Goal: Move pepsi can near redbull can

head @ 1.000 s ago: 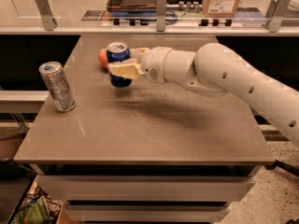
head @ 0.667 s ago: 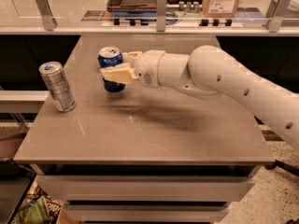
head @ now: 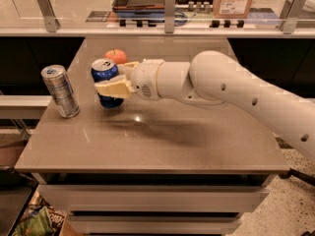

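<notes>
The pepsi can [head: 105,74] is a short dark blue can with a silver top, at the left middle of the brown table [head: 162,141]. My gripper [head: 114,81] is shut on it, with pale fingers [head: 111,88] around its body, and the can tilts a little. The redbull can [head: 60,91] is a tall slim silver can standing upright at the table's left edge, a short gap to the left of the pepsi can. My white arm reaches in from the right.
A red-orange apple [head: 116,56] sits on the table just behind the pepsi can and the gripper. A glass-railed counter [head: 162,14] with a tray and boxes runs along the back. The table's left edge lies just beyond the redbull can.
My gripper has carried the pepsi can to the left and toward the front, closer to the redbull can. The apple, hidden before, now shows behind it.
</notes>
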`<state>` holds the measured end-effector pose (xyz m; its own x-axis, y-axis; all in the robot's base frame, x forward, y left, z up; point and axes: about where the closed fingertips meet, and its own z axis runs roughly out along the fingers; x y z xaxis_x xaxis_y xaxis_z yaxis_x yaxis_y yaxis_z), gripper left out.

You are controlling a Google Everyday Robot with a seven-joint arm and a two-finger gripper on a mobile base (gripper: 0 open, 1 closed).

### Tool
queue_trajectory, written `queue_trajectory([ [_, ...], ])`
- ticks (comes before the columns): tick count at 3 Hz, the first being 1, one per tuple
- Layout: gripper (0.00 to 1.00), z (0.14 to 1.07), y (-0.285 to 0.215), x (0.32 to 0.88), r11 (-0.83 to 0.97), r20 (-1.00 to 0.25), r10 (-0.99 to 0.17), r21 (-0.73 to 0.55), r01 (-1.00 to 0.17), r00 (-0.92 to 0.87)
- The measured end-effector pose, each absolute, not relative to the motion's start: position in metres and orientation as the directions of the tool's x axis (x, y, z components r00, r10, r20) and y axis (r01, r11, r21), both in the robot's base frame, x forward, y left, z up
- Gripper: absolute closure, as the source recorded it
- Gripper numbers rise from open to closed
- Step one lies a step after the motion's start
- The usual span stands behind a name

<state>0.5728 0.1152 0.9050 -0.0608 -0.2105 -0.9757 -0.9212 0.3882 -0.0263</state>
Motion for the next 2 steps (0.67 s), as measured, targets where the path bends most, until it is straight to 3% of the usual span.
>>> queue_trajectory([
  [2, 1.00, 0.898, 0.134, 0.559, 0.342, -0.979, -0.204, -0.043, -0.939, -0.030],
])
